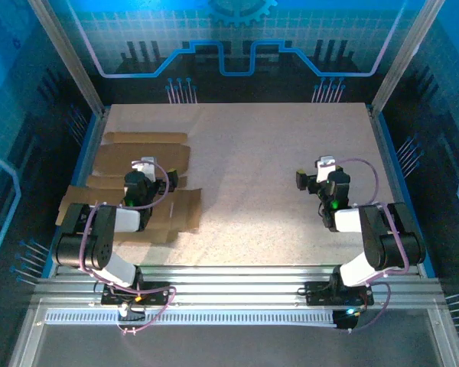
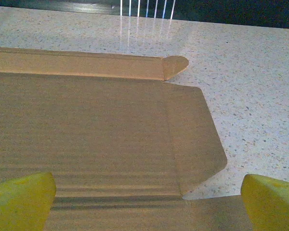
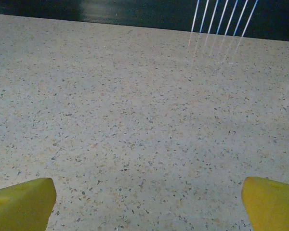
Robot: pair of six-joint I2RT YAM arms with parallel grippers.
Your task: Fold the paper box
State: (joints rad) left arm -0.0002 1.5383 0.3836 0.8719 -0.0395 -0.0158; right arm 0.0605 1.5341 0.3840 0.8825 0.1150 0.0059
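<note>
Starting from a flat sheet, you have the paper box (image 2: 86,130) lying unfolded along the worktop's (image 1: 275,153) left edge, its near-left corner seeming to overhang. Your left gripper (image 2: 145,202) hovers over it, jaws wide apart and holding nothing. The right gripper (image 3: 147,204) hangs equally spread over bare worktop near the right edge. Pick one crease, such as the rounded side flap (image 2: 197,139), pin the panel beside it, and bring the right arm across to lift.
</note>
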